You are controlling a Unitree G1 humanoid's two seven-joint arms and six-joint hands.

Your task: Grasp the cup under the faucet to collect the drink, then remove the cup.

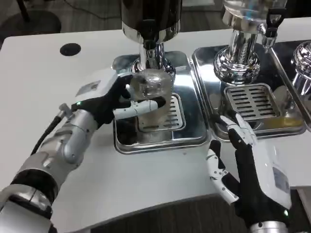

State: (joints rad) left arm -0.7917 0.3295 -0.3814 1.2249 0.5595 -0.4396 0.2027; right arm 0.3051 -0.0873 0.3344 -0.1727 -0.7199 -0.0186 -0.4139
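A clear plastic cup [152,90] rests tilted just below the faucet [148,48] of the dark drink dispenser [150,17], on the grille of the steel drip tray [158,141]. My left hand [109,99] grips the cup from the left, with fingers wrapped across its front. My right hand [252,170] hovers above the table at the lower right with its fingers spread and nothing in it, well apart from the cup.
A second dispenser [240,43] stands on its own drip tray [252,104] to the right, with a third at the far right edge. A black round hole [70,49] marks the table at the back left. The table's front edge runs close below my right hand.
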